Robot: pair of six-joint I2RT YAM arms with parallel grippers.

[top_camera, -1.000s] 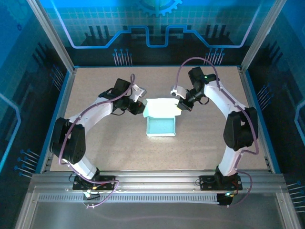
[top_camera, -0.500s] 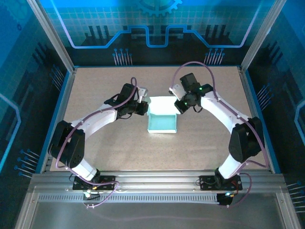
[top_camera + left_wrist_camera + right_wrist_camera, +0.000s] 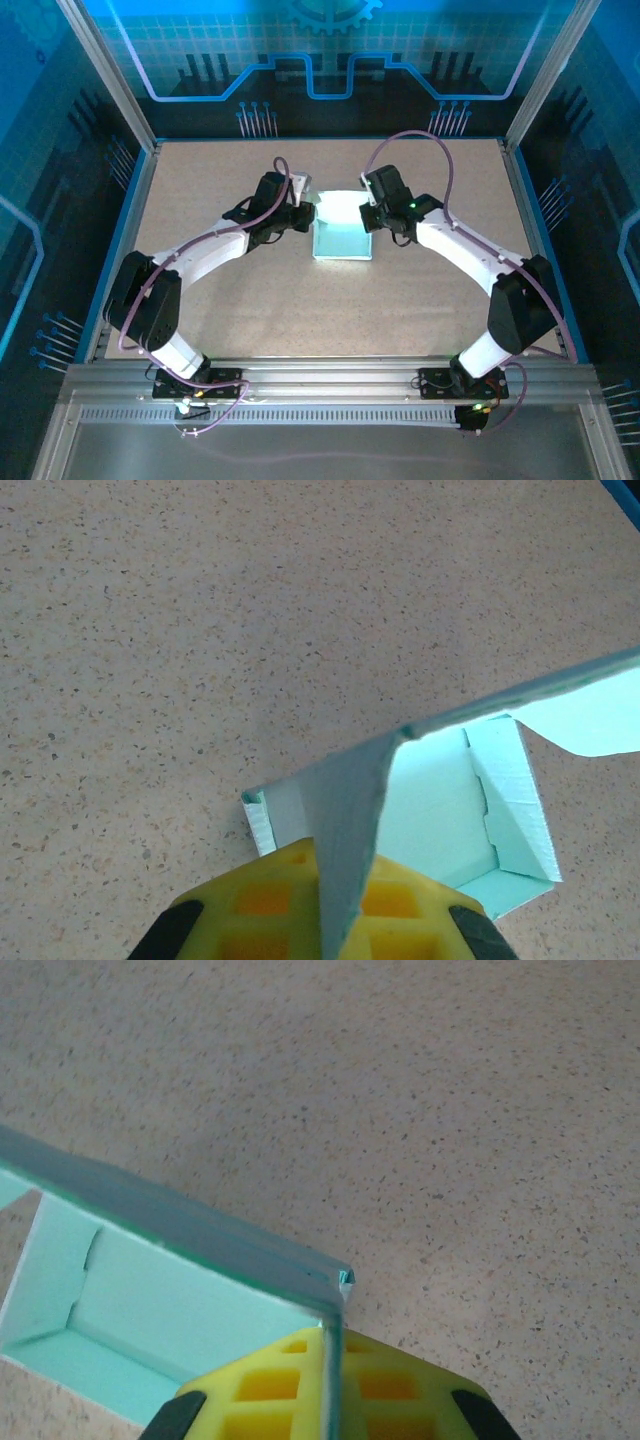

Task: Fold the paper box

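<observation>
Mid-fold on the paper box (image 3: 342, 240), set mid-table (image 3: 430, 300), nearer the far edge. Clamped tight on its raised flap (image 3: 520, 705) by left gripper (image 3: 325, 905) and right gripper (image 3: 325, 1385) (card edge-on between yellow pads (image 3: 265, 900)). Next, probably: lowering the flap evenly over the open tray, both sides together.

The overhead camera looked steeply down from high behind the near edge, taking in the whole speckled beige tabletop (image 3: 330, 310). Each wrist camera faced down, very near that surface. All three shared the pale mint thin-card box (image 3: 342, 241) at mid-table.
</observation>
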